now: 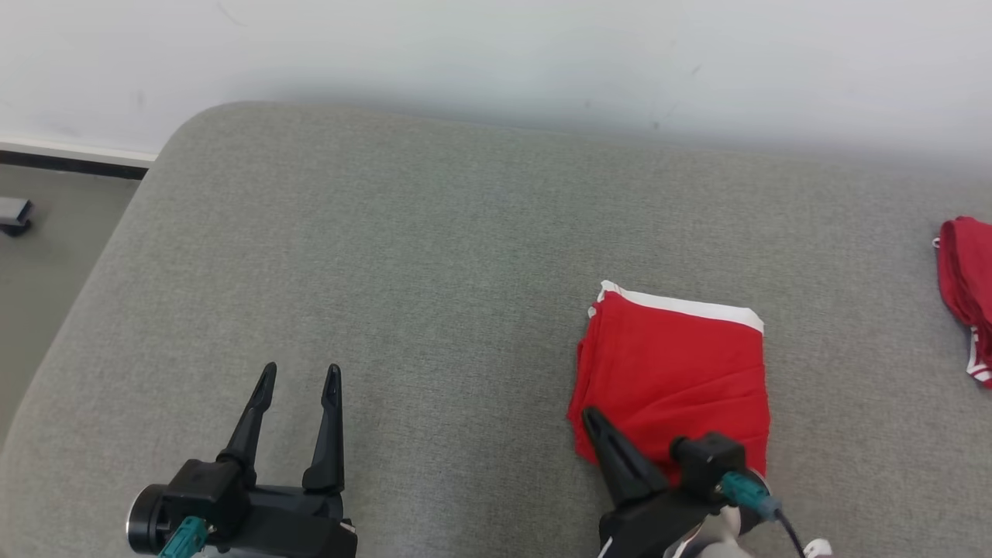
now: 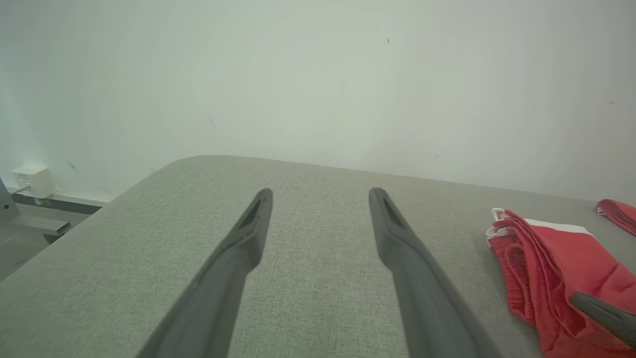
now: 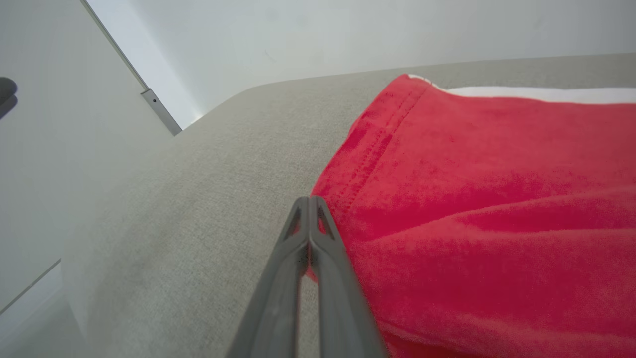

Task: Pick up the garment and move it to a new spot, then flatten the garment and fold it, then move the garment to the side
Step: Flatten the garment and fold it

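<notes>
On grey cushion (image 1: pixel 387 271) | garment (image 1: pixel 674 364): red, folded square, white band

Grey cushion (image 1: pixel 387 232) against white wall (image 1: pixel 465 46), with a red cloth (image 1: pixel 965 294) far right.

A plain, bare-walled indoor test room.
A grey upholstered pad (image 1: pixel 434 256) stretches ahead of the left gripper (image 1: pixel 301 376) to a blank white wall (image 1: pixel 496 46); left of that gripper run a dark skirting strip (image 1: pixel 70 164) and grey floor (image 1: pixel 46 263).

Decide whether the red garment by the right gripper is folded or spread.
Folded: the red garment forms a compact rectangle with stacked layered edges.
</notes>
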Motion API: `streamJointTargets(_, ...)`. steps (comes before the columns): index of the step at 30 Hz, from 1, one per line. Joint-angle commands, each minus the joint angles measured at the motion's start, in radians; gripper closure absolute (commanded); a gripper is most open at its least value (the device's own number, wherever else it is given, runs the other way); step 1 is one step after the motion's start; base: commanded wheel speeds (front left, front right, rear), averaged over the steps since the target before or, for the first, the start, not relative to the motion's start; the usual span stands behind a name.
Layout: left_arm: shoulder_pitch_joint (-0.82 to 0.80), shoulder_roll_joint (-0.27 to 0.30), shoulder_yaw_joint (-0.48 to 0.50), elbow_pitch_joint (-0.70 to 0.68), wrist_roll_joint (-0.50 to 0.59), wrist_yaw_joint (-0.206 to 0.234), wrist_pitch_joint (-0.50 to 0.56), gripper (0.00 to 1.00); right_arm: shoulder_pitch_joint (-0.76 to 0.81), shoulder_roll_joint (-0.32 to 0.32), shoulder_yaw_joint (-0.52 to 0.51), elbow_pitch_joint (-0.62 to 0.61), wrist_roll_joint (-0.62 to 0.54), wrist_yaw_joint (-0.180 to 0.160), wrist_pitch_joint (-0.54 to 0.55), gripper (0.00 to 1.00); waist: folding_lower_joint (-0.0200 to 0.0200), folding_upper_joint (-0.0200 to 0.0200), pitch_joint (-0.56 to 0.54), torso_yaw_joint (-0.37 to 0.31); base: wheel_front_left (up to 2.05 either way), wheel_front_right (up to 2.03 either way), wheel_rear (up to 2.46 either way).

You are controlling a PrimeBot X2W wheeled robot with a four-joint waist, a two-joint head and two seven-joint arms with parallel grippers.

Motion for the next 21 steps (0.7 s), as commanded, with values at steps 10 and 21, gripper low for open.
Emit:
streamJointTargets(10, 0.012, 0.009, 0.022, -0.011, 0.018, 0.002, -0.003, 0.0, 0.042, -0.028, -0.141, -0.197, -0.046, -0.003, -0.003, 1.0, 0.0, -0.0001, -0.016, -0.093, 0.0, 0.0, 0.0)
streamJointTargets(21, 0.047, 0.025, 0.08, -0.025, 0.032, 0.002, -0.003, 0.0, 0.136, -0.049, -0.32, -0.324, -0.108, -0.003, -0.003, 1.0, 0.0, -0.0001, -0.046, -0.217, 0.0, 0.0, 0.0)
